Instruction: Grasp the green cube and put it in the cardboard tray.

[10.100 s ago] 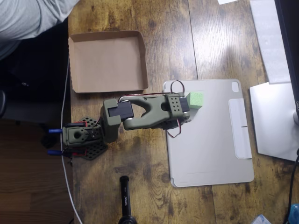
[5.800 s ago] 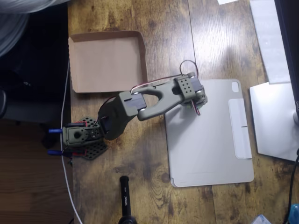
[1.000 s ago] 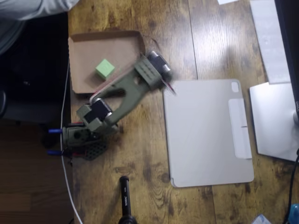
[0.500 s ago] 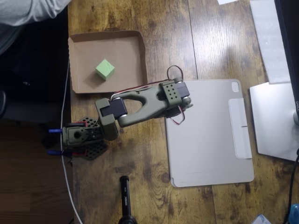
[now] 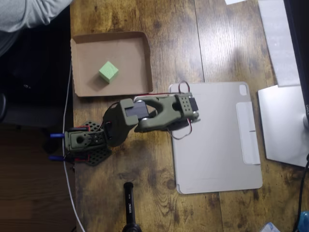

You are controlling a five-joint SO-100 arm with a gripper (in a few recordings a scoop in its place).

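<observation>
Well up and to the left of the gripper [image 5: 189, 107] in the overhead view, the green cube [image 5: 108, 71] sits loose on the floor of the cardboard tray [image 5: 145, 63], a little left of the tray's middle and clear of its walls, so the placing looks done. The olive arm is folded low, elbow near its base and its head over the left edge of the grey tablet cover [image 5: 217, 140]; I cannot tell whether the fingers are spread or pressed together.
</observation>
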